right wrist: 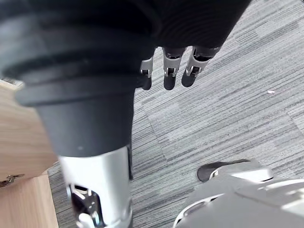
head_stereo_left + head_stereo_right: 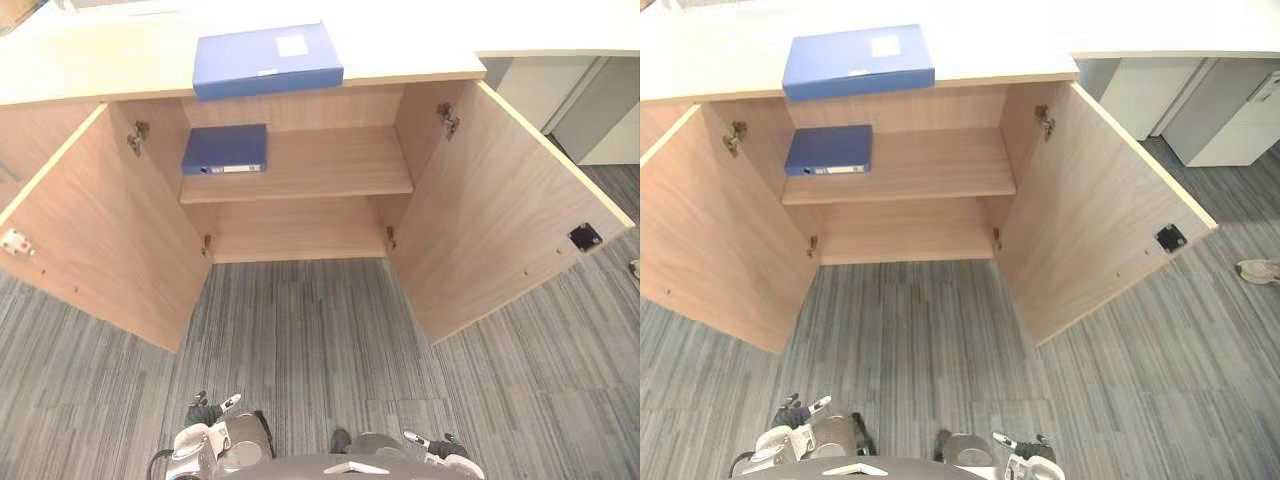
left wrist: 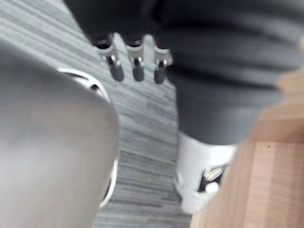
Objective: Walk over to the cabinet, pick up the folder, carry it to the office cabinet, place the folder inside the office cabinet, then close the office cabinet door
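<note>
Inside the open cabinet (image 2: pixel 300 225), one blue folder (image 2: pixel 225 150) lies on the shelf (image 2: pixel 330 165), a second folder (image 2: pixel 267 60) on top. Left hand (image 3: pixel 137 69) and right hand (image 1: pixel 169 78) hang slack-fingered, empty.

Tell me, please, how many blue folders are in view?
2. The upper folder lies on the cabinet top at its front edge; the lower folder lies at the left end of the shelf inside.

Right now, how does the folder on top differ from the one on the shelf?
The top folder lies on the cabinet top, at its front edge; the shelf folder lies inside, far left. The top folder's face bears a white label; the shelf folder's spine does. Both are blue.
</note>
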`<state>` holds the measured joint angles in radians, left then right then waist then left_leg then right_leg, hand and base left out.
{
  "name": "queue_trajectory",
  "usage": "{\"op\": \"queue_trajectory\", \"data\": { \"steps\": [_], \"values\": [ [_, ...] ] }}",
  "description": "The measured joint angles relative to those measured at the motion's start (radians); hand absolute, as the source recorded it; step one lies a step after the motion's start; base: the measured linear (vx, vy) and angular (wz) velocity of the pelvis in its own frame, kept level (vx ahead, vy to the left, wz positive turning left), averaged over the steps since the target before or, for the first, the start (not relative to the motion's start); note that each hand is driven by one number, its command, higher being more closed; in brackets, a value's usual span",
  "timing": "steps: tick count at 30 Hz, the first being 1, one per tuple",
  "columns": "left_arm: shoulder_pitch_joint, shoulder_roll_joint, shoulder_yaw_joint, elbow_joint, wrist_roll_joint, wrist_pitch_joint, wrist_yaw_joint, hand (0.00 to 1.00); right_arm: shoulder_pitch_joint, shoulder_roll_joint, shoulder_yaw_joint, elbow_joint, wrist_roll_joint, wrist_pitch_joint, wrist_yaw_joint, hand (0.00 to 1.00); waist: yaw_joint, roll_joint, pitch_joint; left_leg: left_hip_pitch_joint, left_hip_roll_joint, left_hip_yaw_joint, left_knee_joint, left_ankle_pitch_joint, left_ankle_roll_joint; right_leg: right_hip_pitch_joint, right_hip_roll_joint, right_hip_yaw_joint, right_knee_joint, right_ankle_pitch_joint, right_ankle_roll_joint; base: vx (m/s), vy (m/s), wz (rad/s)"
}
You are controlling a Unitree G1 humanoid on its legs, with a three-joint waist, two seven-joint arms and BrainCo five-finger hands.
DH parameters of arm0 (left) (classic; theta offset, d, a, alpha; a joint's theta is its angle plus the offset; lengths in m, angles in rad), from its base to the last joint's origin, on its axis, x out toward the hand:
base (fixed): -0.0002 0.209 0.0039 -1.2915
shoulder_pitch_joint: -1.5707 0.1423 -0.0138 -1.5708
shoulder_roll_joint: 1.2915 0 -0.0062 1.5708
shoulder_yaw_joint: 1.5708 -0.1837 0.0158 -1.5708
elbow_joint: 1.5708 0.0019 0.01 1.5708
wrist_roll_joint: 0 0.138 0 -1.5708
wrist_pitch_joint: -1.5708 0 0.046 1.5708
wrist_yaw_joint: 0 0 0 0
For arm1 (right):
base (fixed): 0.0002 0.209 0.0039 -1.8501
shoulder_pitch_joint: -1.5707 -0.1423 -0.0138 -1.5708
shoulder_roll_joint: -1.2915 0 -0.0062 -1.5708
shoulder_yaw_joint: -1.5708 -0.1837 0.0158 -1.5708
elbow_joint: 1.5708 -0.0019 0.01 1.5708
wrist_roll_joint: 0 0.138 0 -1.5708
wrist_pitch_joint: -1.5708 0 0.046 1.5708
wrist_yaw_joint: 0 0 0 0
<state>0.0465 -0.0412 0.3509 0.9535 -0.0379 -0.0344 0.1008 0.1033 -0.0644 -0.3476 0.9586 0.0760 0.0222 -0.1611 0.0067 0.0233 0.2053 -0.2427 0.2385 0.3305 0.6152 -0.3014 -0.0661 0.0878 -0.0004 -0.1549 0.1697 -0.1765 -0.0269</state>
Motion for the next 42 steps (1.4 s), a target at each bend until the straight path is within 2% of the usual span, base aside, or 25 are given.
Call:
{"op": "queue_trajectory", "data": {
  "steps": [2,3,4,5,7,8,9,11,12,14,16,18,20,21,22,23,24,25,28,30,34,35,36,39,42],
  "values": [
    [-0.001,0.002,-0.004,0.001,0.0,-0.002,0.0,0.0,0.005,0.005,-0.005,0.001,0.0,0.0,0.0,0.0,0.002,-0.007,-0.006,-0.001,-0.035,-0.008,-0.152,0.053,0.001,0.024,-0.023,0.012,-0.024,-0.009,0.025,0.27,0.164,-0.19],
    [-0.001,0.003,-0.008,0.007,0.0,-0.003,0.001,0.0,0.005,0.006,-0.01,0.002,0.0,0.0,0.0,0.0,0.002,-0.007,-0.008,-0.001,-0.055,-0.023,-0.231,0.104,0.016,0.038,-0.032,0.023,-0.03,-0.022,0.044,0.3,0.253,-0.32],
    [0.0,0.005,-0.007,0.014,0.0,-0.005,0.0,0.0,0.007,0.009,-0.01,0.006,-0.001,0.002,0.0,0.0,0.01,-0.014,-0.016,0.014,-0.074,-0.033,-0.247,0.196,0.049,0.051,-0.046,0.046,-0.034,-0.042,0.069,0.31,0.27,-0.38],
    [0.001,0.016,-0.008,0.015,0.0,-0.006,-0.001,0.0,0.008,0.022,-0.01,0.011,-0.001,0.003,0.0,0.0,0.015,-0.03,-0.035,0.019,-0.095,-0.023,-0.238,0.196,0.054,0.052,-0.069,0.066,-0.03,-0.057,0.083,0.45,0.317,-0.39],
    [-0.002,0.049,-0.024,0.038,0.0,-0.006,-0.003,0.0,0.006,0.047,-0.022,0.029,-0.002,0.001,0.001,0.0,0.01,-0.076,-0.066,0.027,-0.126,0.008,-0.203,0.12,0.069,0.039,-0.111,0.089,0.029,-0.07,0.09,0.44,0.264,-0.27],
    [-0.005,0.053,-0.029,0.045,0.001,-0.006,-0.004,0.0,0.005,0.052,-0.025,0.037,-0.003,0.0,0.002,0.0,0.013,-0.079,-0.068,0.043,-0.128,0.023,-0.203,0.108,0.071,0.02,-0.119,0.097,0.078,-0.07,0.091,0.37,0.257,-0.42],
    [-0.009,0.057,-0.038,0.055,0.001,-0.005,-0.004,0.0,-0.001,0.049,-0.029,0.039,-0.003,0.0,0.005,0.0,0.022,-0.08,-0.068,0.086,-0.132,0.043,-0.218,0.087,0.077,-0.041,-0.131,0.119,0.234,-0.068,0.096,0.35,0.254,-0.39],
    [-0.009,0.073,-0.073,0.07,0.001,0.002,-0.004,0.0,-0.01,0.048,-0.026,0.039,-0.004,-0.003,0.007,0.0,0.004,-0.075,-0.062,0.153,-0.151,0.055,-0.254,0.063,0.084,-0.161,-0.162,0.115,0.518,-0.058,0.136,0.34,0.168,-0.19],
    [-0.009,0.081,-0.087,0.089,0.002,0.006,-0.004,0.0,-0.021,0.048,-0.023,0.037,-0.004,-0.006,0.008,0.0,-0.015,-0.076,-0.061,0.208,-0.157,0.057,-0.277,0.052,0.086,-0.225,-0.169,0.094,0.654,-0.081,0.121,0.36,0.103,0.03],
    [-0.01,0.08,-0.099,0.097,0.001,0.007,-0.003,0.0,-0.025,0.04,-0.016,0.037,-0.005,-0.007,0.008,0.0,-0.02,-0.07,-0.057,0.29,-0.16,0.063,-0.336,0.051,0.085,-0.292,-0.165,0.042,0.701,-0.129,0.099,0.36,0.041,0.11],
    [-0.014,0.073,-0.099,0.098,0.001,0.008,-0.003,0.0,-0.026,0.032,-0.012,0.035,-0.005,-0.007,0.008,0.0,-0.024,-0.059,-0.054,0.358,-0.153,0.06,-0.393,0.054,0.081,-0.363,-0.135,-0.011,0.61,-0.148,0.067,0.46,-0.034,0.16],
    [-0.014,0.069,-0.1,0.103,0.001,0.008,-0.002,0.0,-0.027,0.03,-0.009,0.026,-0.005,-0.007,0.008,0.0,-0.036,-0.051,-0.051,0.396,-0.142,0.045,-0.427,0.06,0.07,-0.419,-0.086,-0.016,0.432,-0.111,0.053,0.39,-0.111,0.29],
    [-0.012,0.07,-0.099,0.11,0.001,0.008,-0.002,0.0,-0.017,0.034,-0.007,0.026,-0.005,-0.006,0.007,0.0,-0.041,-0.054,-0.051,0.425,-0.15,0.021,-0.448,0.057,0.039,-0.415,-0.068,-0.003,0.252,0.02,0.048,0.38,-0.154,0.37],
    [-0.016,0.061,-0.087,0.121,0.001,0.009,-0.002,0.0,-0.007,0.024,-0.017,0.032,-0.004,-0.006,0.009,0.0,-0.041,-0.049,-0.042,0.466,-0.15,-0.006,-0.462,0.033,-0.01,-0.401,-0.063,-0.002,0.246,0.13,0.006,0.4,-0.172,0.3],
    [-0.014,0.028,-0.075,0.123,0.001,0.01,-0.004,0.0,-0.008,-0.002,-0.013,0.035,-0.014,-0.006,0.007,0.0,-0.033,0.006,-0.052,0.471,-0.115,-0.004,-0.46,0.036,-0.024,-0.4,-0.043,-0.015,0.265,0.108,-0.005,0.37,-0.168,0.22],
    [-0.014,0.014,-0.073,0.121,0.002,0.01,-0.004,0.0,-0.008,-0.008,-0.014,0.035,-0.017,-0.006,0.007,0.0,-0.034,0.014,-0.056,0.468,-0.114,-0.003,-0.459,0.046,-0.033,-0.398,-0.043,-0.017,0.259,0.085,-0.006,0.39,-0.229,0.13],
    [-0.024,-0.004,-0.055,0.114,0.005,0.009,-0.005,0.0,-0.011,-0.022,-0.01,0.035,-0.026,-0.006,0.008,0.0,-0.036,0.04,-0.047,0.453,-0.09,-0.008,-0.414,0.062,-0.044,-0.378,-0.03,-0.031,0.247,0.065,-0.012,0.32,-0.222,0.22],
    [-0.028,-0.007,-0.047,0.113,0.005,0.01,-0.006,0.0,-0.01,-0.023,-0.008,0.035,-0.026,-0.005,0.008,0.0,-0.04,0.041,-0.04,0.434,-0.076,-0.016,-0.362,0.064,-0.045,-0.355,-0.028,-0.042,0.235,0.058,-0.012,0.34,-0.272,0.45],
    [-0.021,-0.023,-0.016,0.066,0.004,0.003,-0.013,0.0,0.011,-0.028,0.024,0.039,-0.026,0.002,0.006,0.0,-0.021,0.026,-0.033,0.313,0.002,-0.025,-0.002,0.053,-0.041,-0.208,-0.009,-0.054,0.145,0.032,-0.007,0.19,-0.157,0.2],
    [-0.021,-0.034,-0.016,0.05,0.005,0.002,-0.016,0.0,0.013,-0.03,0.029,0.039,-0.025,0.003,0.006,0.0,-0.017,0.024,-0.035,0.257,0.012,-0.012,0.028,0.04,-0.021,-0.166,0.001,-0.054,0.107,0.031,-0.006,0.15,-0.058,-0.13],
    [-0.029,-0.034,-0.013,0.037,0.005,0.001,-0.019,0.0,0.011,-0.02,0.031,0.038,-0.024,0.003,0.006,0.0,-0.009,0.004,-0.046,0.181,-0.01,-0.011,-0.142,0.034,-0.013,-0.151,0.005,-0.019,0.092,0.032,0.0,0.13,0.05,-0.32],
    [-0.031,-0.035,-0.009,0.038,0.005,0.001,-0.019,0.0,0.013,-0.019,0.032,0.038,-0.024,0.003,0.006,0.0,-0.007,0.002,-0.049,0.183,-0.027,-0.033,-0.224,0.049,-0.006,-0.146,0.003,-0.001,0.095,0.033,0.006,0.2,0.191,-0.47],
    [-0.031,-0.036,-0.008,0.041,0.005,0.001,-0.019,0.0,0.014,-0.019,0.033,0.039,-0.024,0.003,0.006,0.0,-0.007,0.004,-0.051,0.196,-0.041,-0.045,-0.298,0.131,0.009,-0.138,0.004,0.015,0.102,0.024,0.021,0.16,0.189,-0.47],
    [-0.029,-0.019,-0.001,0.05,0.013,0.002,-0.02,0.0,0.032,0.014,0.031,0.039,-0.024,0.003,0.006,0.0,-0.01,-0.037,-0.09,0.256,-0.089,-0.015,-0.367,0.137,0.019,-0.098,-0.027,0.049,0.047,0.04,0.058,0.18,0.209,-0.23],
    [-0.03,-0.002,-0.009,0.063,0.023,0.004,-0.02,0.0,0.051,0.032,0.028,0.041,-0.025,0.003,0.007,0.0,-0.01,-0.056,-0.102,0.3,-0.121,-0.004,-0.411,0.143,0.028,-0.046,-0.044,0.061,-0.018,0.063,0.076,0.14,0.153,-0.08]
  ]
}}
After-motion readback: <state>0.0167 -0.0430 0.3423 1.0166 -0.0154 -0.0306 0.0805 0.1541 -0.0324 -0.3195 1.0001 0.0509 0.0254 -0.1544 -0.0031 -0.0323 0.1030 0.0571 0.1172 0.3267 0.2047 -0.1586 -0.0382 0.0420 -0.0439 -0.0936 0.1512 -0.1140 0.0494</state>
